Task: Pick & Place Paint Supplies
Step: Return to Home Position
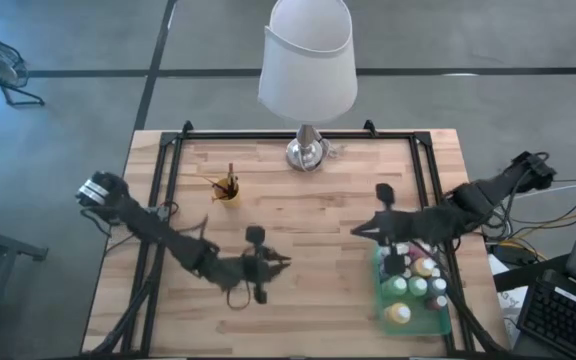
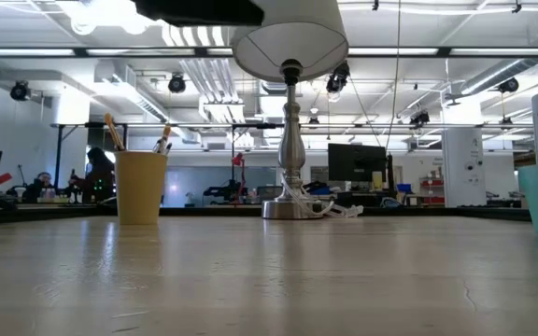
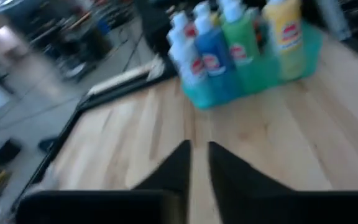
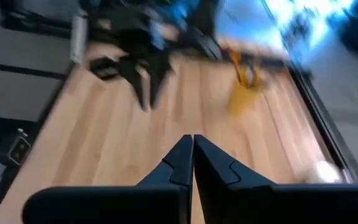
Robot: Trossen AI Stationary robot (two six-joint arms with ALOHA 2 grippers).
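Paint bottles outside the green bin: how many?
0. Every paint bottle visible stands in the green bin; the yellow cup holds only brushes. The left arm or right arm could hide a loose one.

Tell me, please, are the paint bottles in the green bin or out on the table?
In the bin: the paint bottles stand upright, caps up, packed together within the walls of the green bin.

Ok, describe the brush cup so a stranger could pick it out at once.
Start at the white-shaded lamp on the wooden table's far edge. Left of it in the high view stands a lone yellow cup. It is the only upright cup, with paintbrushes sticking out; the other colourful things are bottles packed in the green bin.
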